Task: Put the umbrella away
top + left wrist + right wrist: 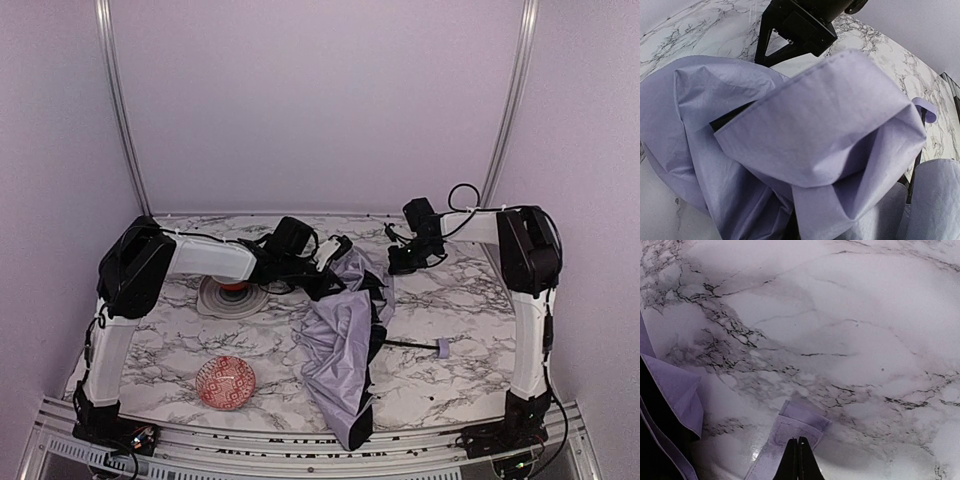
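Observation:
The umbrella (340,350) lies loose on the marble table (470,300), its pale lavender fabric running from the middle toward the front edge. Its thin black shaft (405,344) ends in a small lavender knob (442,347) on the right. My left gripper (338,258) sits at the far end of the fabric. In the left wrist view the bunched fabric (815,115) hides the fingers, and the jaws are shut on it. My right gripper (798,450) is shut, with its black fingertips (792,460) pinched on the umbrella's strap (800,421) just above the table.
A red patterned bowl (225,382) stands near the front left. A grey round dish (215,298) with something orange on it sits under the left forearm. White walls close the table's back and sides, and a metal rail (300,450) runs along the front.

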Robot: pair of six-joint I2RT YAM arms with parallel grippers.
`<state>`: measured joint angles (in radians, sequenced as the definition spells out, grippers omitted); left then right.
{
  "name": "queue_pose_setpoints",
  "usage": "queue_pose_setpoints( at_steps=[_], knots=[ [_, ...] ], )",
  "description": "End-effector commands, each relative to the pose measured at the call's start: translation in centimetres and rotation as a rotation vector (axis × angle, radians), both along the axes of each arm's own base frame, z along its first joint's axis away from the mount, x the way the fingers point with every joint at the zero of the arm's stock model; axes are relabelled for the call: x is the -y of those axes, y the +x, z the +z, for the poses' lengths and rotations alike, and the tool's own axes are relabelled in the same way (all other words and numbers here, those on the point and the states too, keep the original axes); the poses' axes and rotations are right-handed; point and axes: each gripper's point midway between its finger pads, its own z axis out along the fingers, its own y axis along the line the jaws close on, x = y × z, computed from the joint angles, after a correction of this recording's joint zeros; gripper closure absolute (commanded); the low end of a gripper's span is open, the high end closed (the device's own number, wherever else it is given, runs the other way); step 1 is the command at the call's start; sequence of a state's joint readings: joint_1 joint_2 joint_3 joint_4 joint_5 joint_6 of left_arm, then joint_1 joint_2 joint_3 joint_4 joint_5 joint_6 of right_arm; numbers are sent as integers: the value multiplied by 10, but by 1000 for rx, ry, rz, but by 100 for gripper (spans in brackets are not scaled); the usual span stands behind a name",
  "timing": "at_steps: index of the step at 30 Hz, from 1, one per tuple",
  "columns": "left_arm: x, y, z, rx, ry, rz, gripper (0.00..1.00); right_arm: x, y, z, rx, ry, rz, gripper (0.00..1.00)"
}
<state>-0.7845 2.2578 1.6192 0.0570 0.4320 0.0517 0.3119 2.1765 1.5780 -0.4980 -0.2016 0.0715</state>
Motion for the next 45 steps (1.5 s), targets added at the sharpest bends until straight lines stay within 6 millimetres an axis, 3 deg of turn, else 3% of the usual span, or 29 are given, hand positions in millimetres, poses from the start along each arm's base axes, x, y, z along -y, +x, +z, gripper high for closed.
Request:
queue_pose_setpoints(
  at_steps=[1,4,9,13,18,23,25,29,32,36,39,43,45],
  knots=[
    [7,-15,83,135,-178,-74,100,-18,12,47,79,106,41,100],
    [-1,-12,86,166,-152,-25,100,-6,8,52,86,45,16,97],
    [-16,-12,76,190,-103,89,100,25,-9,71,133,-136,-68,63],
    [-17,-25,71,193,-139,120,100,6,-46,62,86,-107,-53,37],
    [-20,-34,75,193,-182,170,100,1,-71,41,37,-54,-111,27],
    [-23,-43,76,191,-191,179,100,1,-73,43,29,-48,-118,26],
    [-26,-44,79,197,-198,183,100,7,-60,66,89,-55,-128,26],
    [-26,-45,80,208,-198,180,100,50,-13,132,258,-42,-188,25],
    [-27,-45,78,212,-194,179,100,52,-2,150,321,-13,-38,26],
    [-27,-46,80,219,-196,171,100,50,-14,130,246,131,9,23],
    [-26,-47,80,223,-197,163,100,59,-15,101,175,102,-44,23],
    [-24,-49,79,219,-197,145,100,62,-9,89,154,57,-73,23],
    [-24,-49,80,217,-202,142,100,68,-12,73,129,-65,-90,23]
  ],
)
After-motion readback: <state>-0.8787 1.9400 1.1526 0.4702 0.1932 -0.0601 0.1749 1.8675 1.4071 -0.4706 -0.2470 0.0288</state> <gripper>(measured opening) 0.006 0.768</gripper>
